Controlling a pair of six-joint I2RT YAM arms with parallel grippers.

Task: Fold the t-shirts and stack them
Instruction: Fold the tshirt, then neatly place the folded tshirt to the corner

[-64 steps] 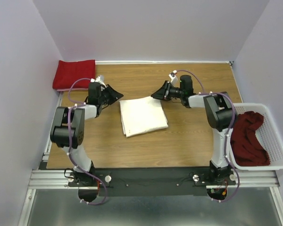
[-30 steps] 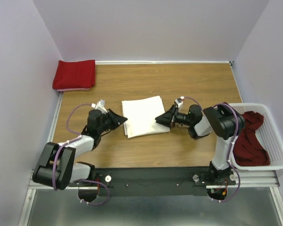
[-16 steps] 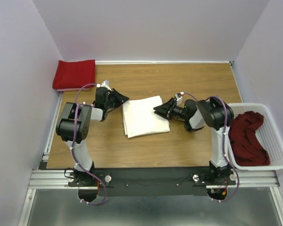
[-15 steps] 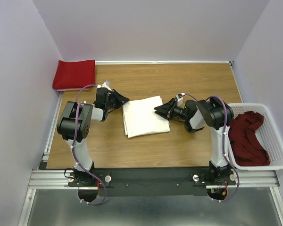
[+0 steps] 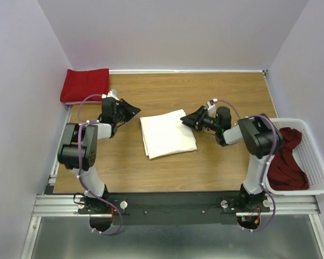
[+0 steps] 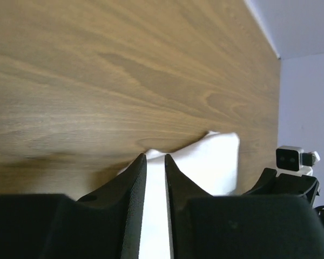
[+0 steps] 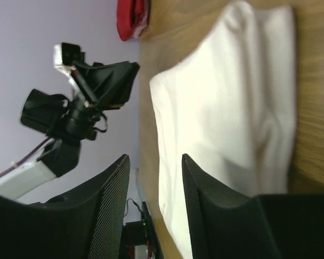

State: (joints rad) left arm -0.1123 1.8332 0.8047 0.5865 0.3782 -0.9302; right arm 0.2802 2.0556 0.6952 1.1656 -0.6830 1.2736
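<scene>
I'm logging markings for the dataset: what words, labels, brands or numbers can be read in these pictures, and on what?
None: no readable text, label or number shows on the cream-white t-shirt, the bright red t-shirt, the dark red t-shirt or the white basket.

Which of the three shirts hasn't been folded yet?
The dark red shirt, crumpled in the white basket on the right. The cream shirt mid-table and the bright red shirt in the far left corner are both folded flat.
</scene>
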